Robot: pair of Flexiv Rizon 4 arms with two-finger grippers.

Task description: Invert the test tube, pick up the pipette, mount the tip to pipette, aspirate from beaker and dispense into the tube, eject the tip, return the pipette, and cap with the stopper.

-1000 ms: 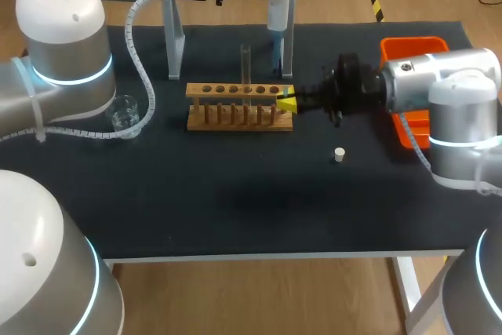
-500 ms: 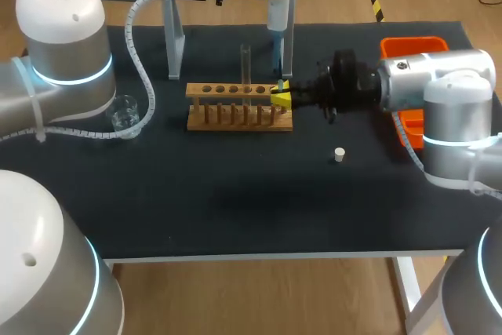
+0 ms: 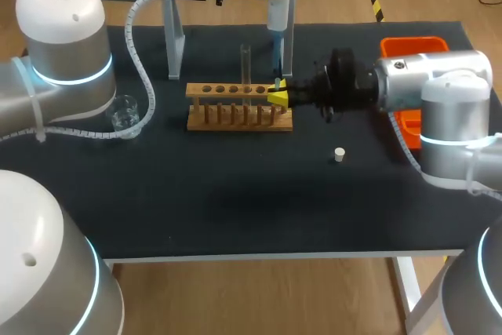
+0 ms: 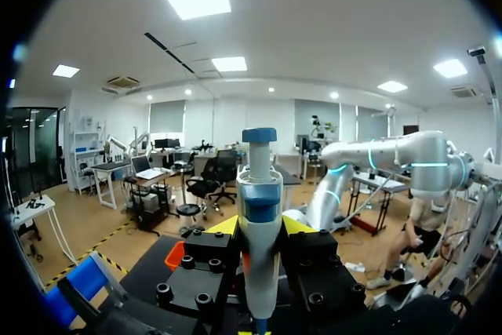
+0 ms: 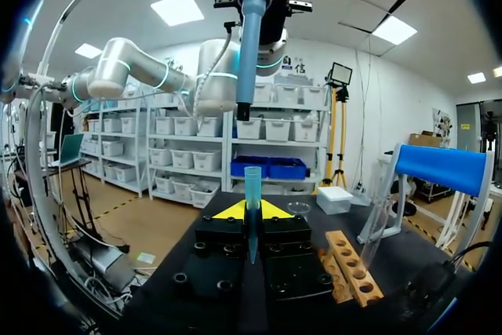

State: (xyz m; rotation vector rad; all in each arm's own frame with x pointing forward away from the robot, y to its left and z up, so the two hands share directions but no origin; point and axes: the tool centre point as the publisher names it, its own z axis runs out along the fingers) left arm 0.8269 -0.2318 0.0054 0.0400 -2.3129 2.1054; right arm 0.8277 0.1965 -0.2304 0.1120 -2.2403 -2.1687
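Clear glass test tube [image 3: 245, 64] stands upright in wooden rack [image 3: 235, 111]; white-and-blue pipette [image 4: 260, 194] is gripped by left gripper [image 4: 259, 227]; translucent blue tip [image 5: 252, 186] is clamped in right gripper [image 5: 252, 211] just below it, unmounted; aspirating, dispensing, ejecting, returning, capping with white stopper [image 3: 339, 154] judged outstanding.

Likely a lab: test-tube rack [image 3: 239, 106], beaker [image 3: 124, 113] and pipette [image 4: 259, 217] at a black table [image 3: 235, 194].

A: What moved?
B: The right gripper [image 3: 276, 96], with the tip [image 5: 252, 209] pinched in it, slid left past the rack [image 3: 235, 119] end, nearer under the pipette [image 3: 277, 7].
A: Arm too?
B: Yes, right arm [image 3: 408, 84] shifted left with it and slightly back.
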